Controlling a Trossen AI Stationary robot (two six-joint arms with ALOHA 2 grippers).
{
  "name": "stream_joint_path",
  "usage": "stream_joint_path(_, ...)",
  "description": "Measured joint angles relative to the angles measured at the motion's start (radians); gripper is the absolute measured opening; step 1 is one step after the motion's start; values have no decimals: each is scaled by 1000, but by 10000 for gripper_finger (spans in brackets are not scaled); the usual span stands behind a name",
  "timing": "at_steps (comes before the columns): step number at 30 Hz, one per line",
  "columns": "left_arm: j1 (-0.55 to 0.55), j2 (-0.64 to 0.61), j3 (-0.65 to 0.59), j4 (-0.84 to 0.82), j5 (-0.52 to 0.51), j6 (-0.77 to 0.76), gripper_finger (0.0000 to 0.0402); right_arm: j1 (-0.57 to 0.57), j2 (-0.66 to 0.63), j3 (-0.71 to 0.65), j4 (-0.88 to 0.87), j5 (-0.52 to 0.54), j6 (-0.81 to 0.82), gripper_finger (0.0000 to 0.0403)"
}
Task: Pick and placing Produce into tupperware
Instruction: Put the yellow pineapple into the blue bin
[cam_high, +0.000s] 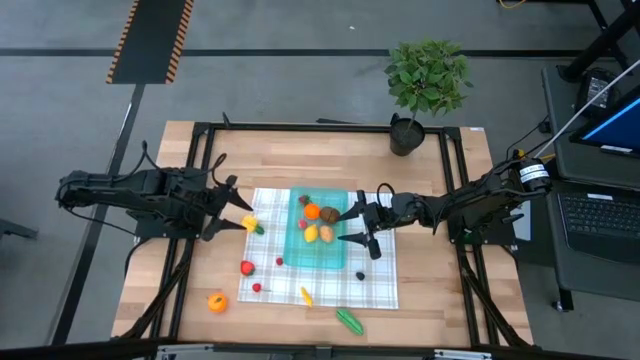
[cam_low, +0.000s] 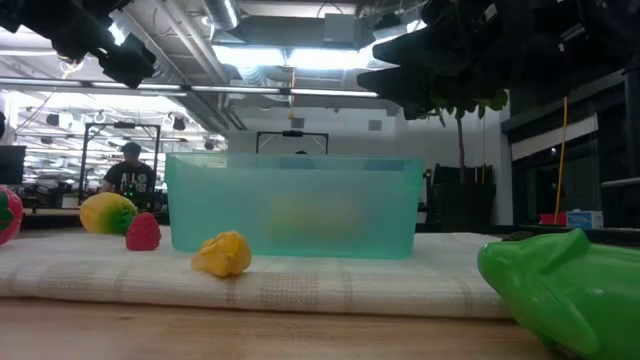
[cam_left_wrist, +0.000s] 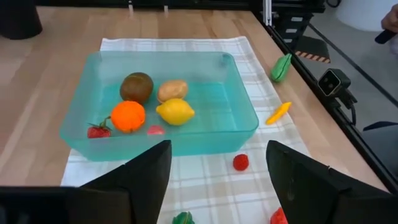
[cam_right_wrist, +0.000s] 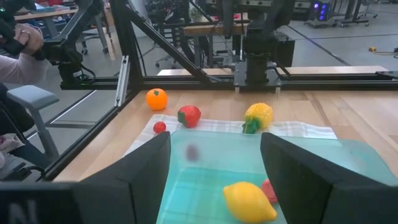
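Note:
The teal tupperware (cam_high: 340, 255) stands on a checked cloth (cam_high: 380, 288) and holds an orange (cam_left_wrist: 128, 116), a lemon (cam_left_wrist: 175, 112), a brown kiwi (cam_left_wrist: 136, 86), a potato (cam_left_wrist: 172, 91) and a strawberry (cam_left_wrist: 97, 130). More produce lies loose on the cloth and the wood. There are a yellow-and-green piece (cam_high: 250, 224), a red one (cam_high: 247, 267), an orange one (cam_high: 217, 302), a yellow one (cam_high: 306, 296) and a green one (cam_high: 349, 320). My left gripper (cam_high: 233, 208) hovers open at the cloth's left edge, its fingers empty. My right gripper (cam_high: 350, 226) hangs open over the tupperware's right part.
A potted plant (cam_high: 425, 85) stands at the table's far edge. Dark frame rails (cam_high: 190, 170) run along both sides of the table. A person's hand (cam_right_wrist: 25, 43) shows beyond the table in the right wrist view. Bare wood (cam_high: 440, 310) lies at the near right.

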Motion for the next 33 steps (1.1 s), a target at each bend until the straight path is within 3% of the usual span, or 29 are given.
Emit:
stream_joint_path(6, -7, 0, 0, 0, -12, 51, 252, 0, 0, 0, 0, 0, 0, 251)
stream_joint_path(12, -42, 43, 0, -30, -91, 105, 250, 0, 0, 0, 0, 0, -2, 251)
stream_joint_path(22, -82, 225, 5, -28, -106, 97, 249, 0, 0, 0, 0, 2, -4, 251)
stream_joint_path(33, -141, 389, 121, -126, -152, -10, 249, 0, 0, 0, -5, 2, -10, 251)
